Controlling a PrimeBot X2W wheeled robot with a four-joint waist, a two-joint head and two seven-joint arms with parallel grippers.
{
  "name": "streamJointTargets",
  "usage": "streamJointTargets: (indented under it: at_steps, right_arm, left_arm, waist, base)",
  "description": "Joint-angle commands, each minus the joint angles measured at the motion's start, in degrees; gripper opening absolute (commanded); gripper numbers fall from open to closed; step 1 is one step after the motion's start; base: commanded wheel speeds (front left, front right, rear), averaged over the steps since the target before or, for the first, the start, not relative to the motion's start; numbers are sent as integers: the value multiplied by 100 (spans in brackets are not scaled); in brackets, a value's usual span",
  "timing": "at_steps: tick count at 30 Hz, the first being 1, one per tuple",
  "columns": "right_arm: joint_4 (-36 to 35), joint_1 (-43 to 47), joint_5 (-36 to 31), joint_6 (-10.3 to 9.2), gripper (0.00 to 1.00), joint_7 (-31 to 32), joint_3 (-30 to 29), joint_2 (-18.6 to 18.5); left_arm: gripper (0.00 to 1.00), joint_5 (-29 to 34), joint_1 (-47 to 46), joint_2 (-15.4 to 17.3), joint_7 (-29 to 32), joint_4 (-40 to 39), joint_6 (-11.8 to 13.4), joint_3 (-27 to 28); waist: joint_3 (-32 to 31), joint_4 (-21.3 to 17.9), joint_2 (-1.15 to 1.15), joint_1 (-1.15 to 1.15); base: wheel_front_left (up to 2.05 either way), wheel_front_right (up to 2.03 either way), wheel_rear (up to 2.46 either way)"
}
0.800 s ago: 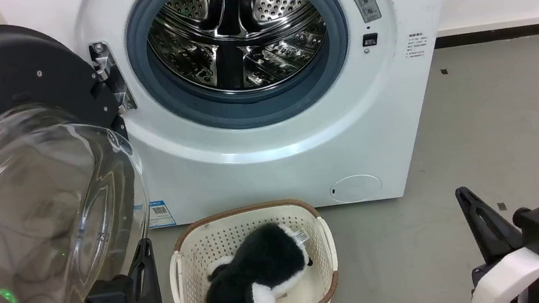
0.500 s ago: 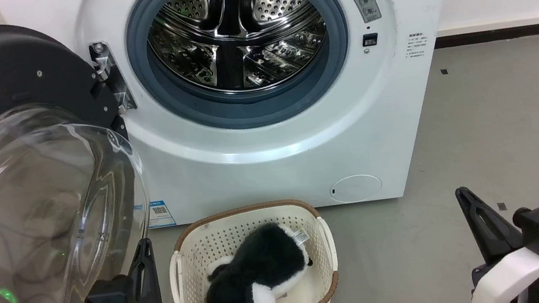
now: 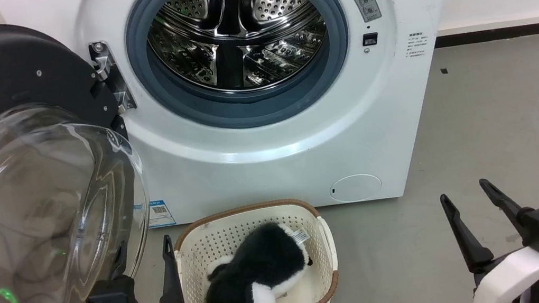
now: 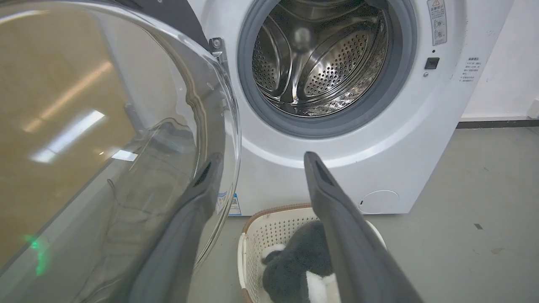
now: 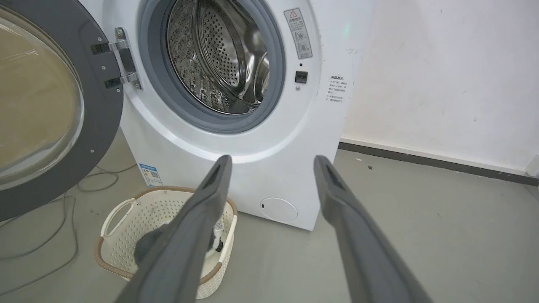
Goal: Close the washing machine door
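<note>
Hanging wide open from the left edge of the machine [image 3: 271, 162], the door [image 3: 11, 174] bulges its glass out over the floor [image 3: 509, 110]. The left hand [image 3: 144, 250], fingers spread and empty, sits between that glass and a basket [image 3: 251, 210]. The right hand [image 3: 463, 190], likewise spread and empty, hovers well right.

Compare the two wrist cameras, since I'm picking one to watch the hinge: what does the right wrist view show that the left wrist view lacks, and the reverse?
Right wrist view: the washing machine door's black rim, both hinge brackets, loose cables on the floor, and the open right gripper. Left wrist view: the door's glass bowl up close with a green glow, and the open left gripper. Both: the washing machine's open drum, grey gasket, round cap, and the basket holding a plush toy.
</note>
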Motion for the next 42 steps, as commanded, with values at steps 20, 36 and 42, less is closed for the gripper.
streamJointTargets:
  at_steps: [20, 36, 42]
  right_arm:
    - [-7, -27, 268, 1, 100, -294, -116, 5]
    - [35, 1, 433, 2, 100, -486, -163, 7]
    - [73, -2, 494, 2, 100, -557, -150, 8]
  left_arm:
    - [0, -13, -253, 168, -299, -440, 277, -36]
    - [0, -477, -1018, 470, -491, -1250, 93, 362]
    - [0, -802, -1624, 598, -562, -1217, -83, 553]
  waist:
    - [54, 136, 0, 0]
    - [118, 635, 0, 0]
    - [159, 885, 0, 0]
  base:
    - [0, 0, 0]
    - [0, 0, 0]
    - [0, 0, 0]
